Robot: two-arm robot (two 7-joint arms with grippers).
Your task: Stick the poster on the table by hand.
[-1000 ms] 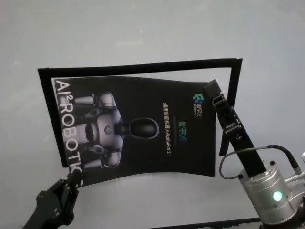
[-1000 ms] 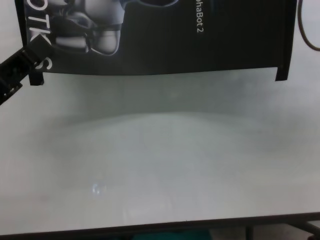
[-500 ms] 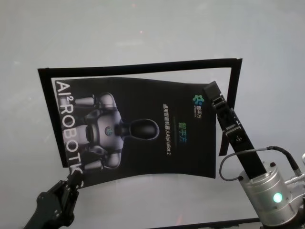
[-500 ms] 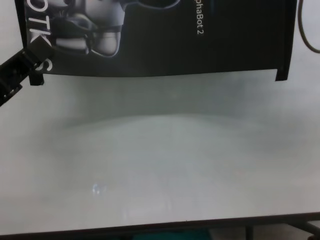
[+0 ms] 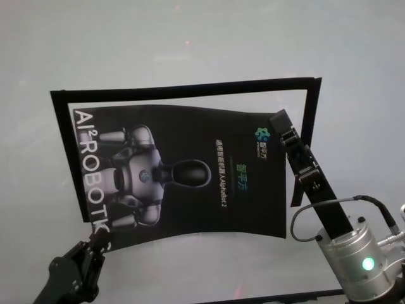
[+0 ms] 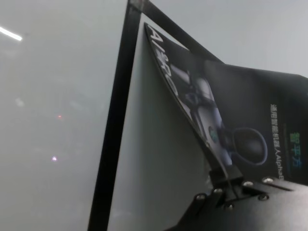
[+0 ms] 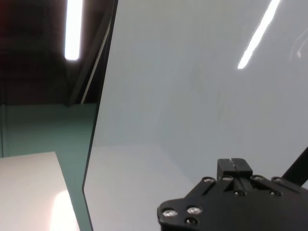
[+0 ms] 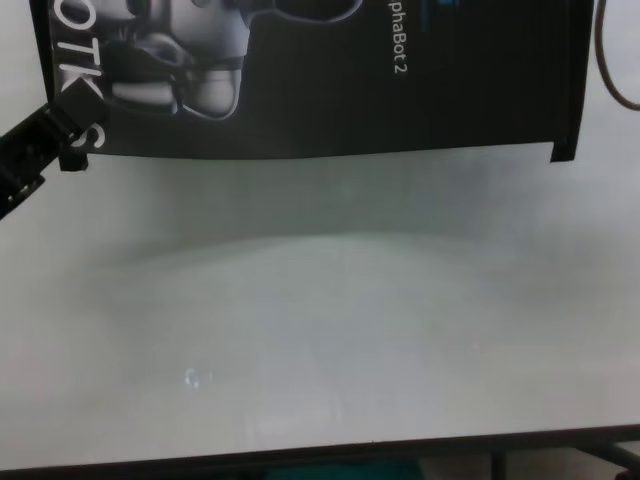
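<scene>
A broad, glossy, white-grey table point(image 5: 190, 38) with a thin dark front edge fills the head and chest views. On it lies the poster point(image 5: 190, 171), a large glossy black sheet printed with a silver-grey robot figure and white lettering, its surface faintly bowed rather than flat. Narrow black tape strips point(image 5: 190, 87) frame it along the far edge and down both sides; a pale gap of table shows between the far strip and the sheet's top edge. The right gripper point(image 5: 278, 120), a slim black jointed finger assembly on a polished metal wrist with a green light, reaches onto the poster's far right corner beside the green logo; its two fingers sit pressed together with no gap, though whether they pinch the sheet cannot be told. The left gripper point(image 5: 96, 233), black and boxy, is at the near left corner, its fingers closed on the sheet's edge; the left wrist view shows that corner lifted and curling off the table.
</scene>
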